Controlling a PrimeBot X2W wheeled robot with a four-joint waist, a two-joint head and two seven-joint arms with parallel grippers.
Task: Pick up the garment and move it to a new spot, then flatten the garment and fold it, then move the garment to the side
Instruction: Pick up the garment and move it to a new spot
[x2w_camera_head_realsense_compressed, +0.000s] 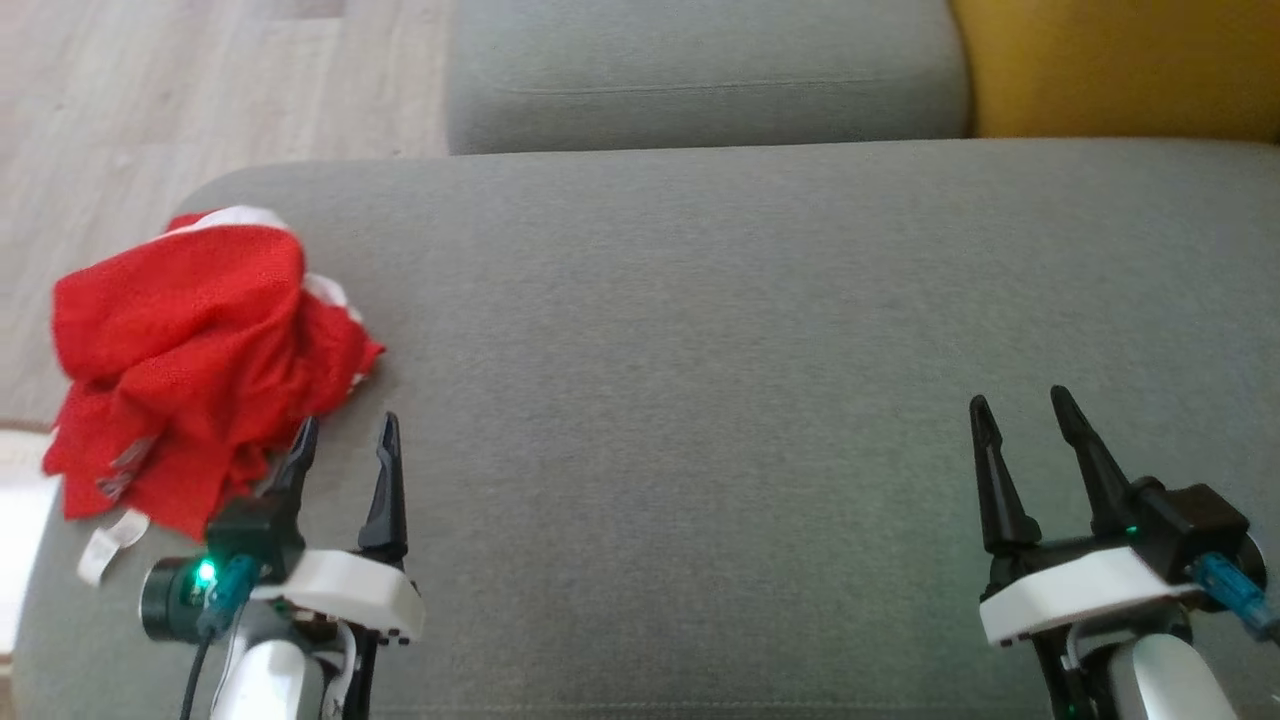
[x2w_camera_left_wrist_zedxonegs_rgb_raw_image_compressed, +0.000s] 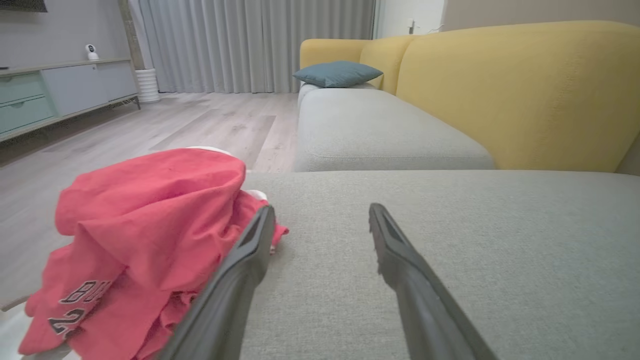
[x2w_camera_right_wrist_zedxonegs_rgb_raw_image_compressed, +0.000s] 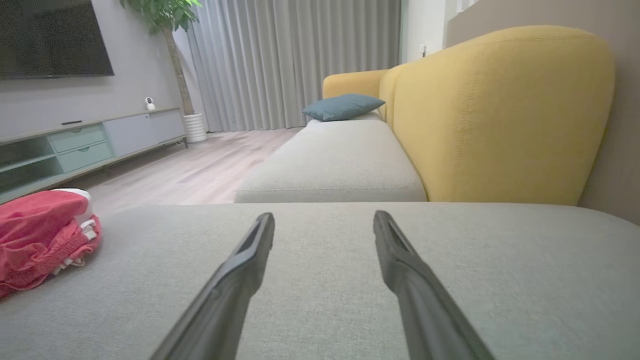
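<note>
- Lying in a crumpled heap at the far left edge of the grey seat cushion (x2w_camera_head_realsense_compressed: 700, 330) is the red garment (x2w_camera_head_realsense_compressed: 190, 350), with white trim at its top and a white label (x2w_camera_head_realsense_compressed: 110, 540) trailing from its lower edge. The left wrist view shows part of some dark lettering on its front.
- Beyond the cushion's left edge there is pale wooden floor (x2w_camera_head_realsense_compressed: 150, 90).
- Just right of the garment, at the cushion's near left, the left gripper (x2w_camera_head_realsense_compressed: 349, 423) has its two dark fingers spread wide and nothing between them. Its left finger (x2w_camera_left_wrist_zedxonegs_rgb_raw_image_compressed: 240, 270) crosses in front of the garment's edge. Whether it touches the cloth cannot be told.
- The cushion's middle is bare grey fabric.
- At the cushion's near right, well apart from the garment, the right gripper (x2w_camera_head_realsense_compressed: 1018, 398) also has its fingers spread wide, holding nothing.
- Behind the cushion's far edge sits a second grey cushion (x2w_camera_head_realsense_compressed: 700, 70), and to the right of that is a yellow backrest (x2w_camera_head_realsense_compressed: 1120, 60).
- In the right wrist view, a blue pillow (x2w_camera_right_wrist_zedxonegs_rgb_raw_image_compressed: 342, 106) rests at the far end of that second cushion.
</note>
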